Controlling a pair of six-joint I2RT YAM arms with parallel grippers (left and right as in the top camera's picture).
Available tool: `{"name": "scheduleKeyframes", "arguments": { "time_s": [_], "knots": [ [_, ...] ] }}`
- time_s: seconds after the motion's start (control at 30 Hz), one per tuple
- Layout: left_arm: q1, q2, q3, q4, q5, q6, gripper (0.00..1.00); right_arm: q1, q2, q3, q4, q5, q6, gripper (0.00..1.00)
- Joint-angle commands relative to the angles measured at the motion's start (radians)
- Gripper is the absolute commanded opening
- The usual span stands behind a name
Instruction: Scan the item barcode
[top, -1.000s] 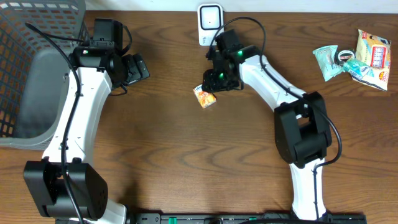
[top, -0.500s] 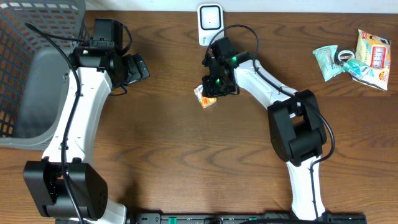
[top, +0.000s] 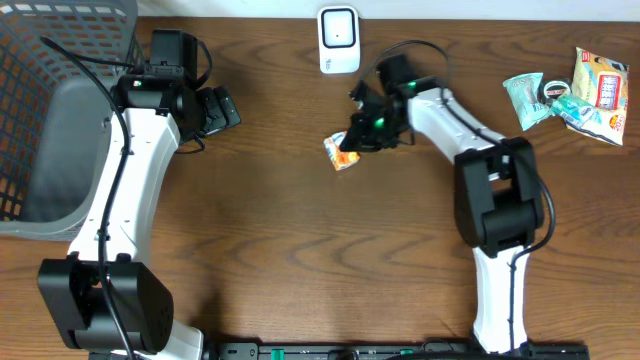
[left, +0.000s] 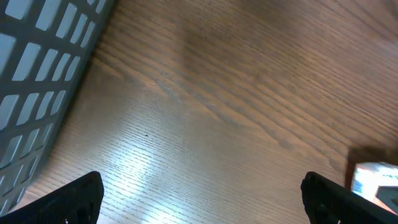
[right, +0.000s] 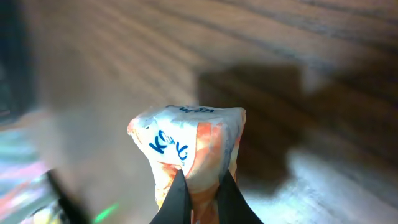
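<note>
Since the barcode had to be shown to the white boxy scanner (top: 339, 40) at the table's far edge, the right gripper (top: 354, 143) was pinched tight on one end of the small orange-and-white snack packet (top: 340, 155), leaving its faces bare (barcode not legible). Pkt was near the scanner, clearly apart from it. Left gripper (top: 222, 108) sat idle w/ fingers wide apart, beside the grey mesh basket (top: 40, 60).
</note>
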Motion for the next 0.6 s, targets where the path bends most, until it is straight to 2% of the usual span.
{"name": "scheduleKeyframes", "arguments": {
  "time_s": [0.0,0.17,0.23,0.33,0.4,0.57],
  "knots": [
    [0.003,0.005,0.005,-0.003,-0.013,0.006,1.0,-0.028,0.008,-0.006,-0.018,-0.331,-0.185,0.01],
    [0.003,0.005,0.005,-0.003,-0.013,0.006,1.0,-0.051,0.008,-0.006,-0.029,-0.493,-0.274,0.01],
    [0.003,0.005,0.005,-0.003,-0.013,0.006,1.0,-0.055,0.008,-0.006,0.008,-0.556,-0.273,0.01],
    [0.003,0.005,0.005,-0.003,-0.013,0.006,1.0,-0.071,0.008,-0.006,0.133,-0.763,-0.267,0.01],
    [0.003,0.005,0.005,-0.003,-0.013,0.006,1.0,-0.085,0.008,-0.006,0.212,-0.846,-0.231,0.01],
    [0.003,0.005,0.005,-0.003,-0.013,0.006,1.0,-0.114,0.008,-0.006,0.332,-0.853,-0.088,0.01]
  ]
}}
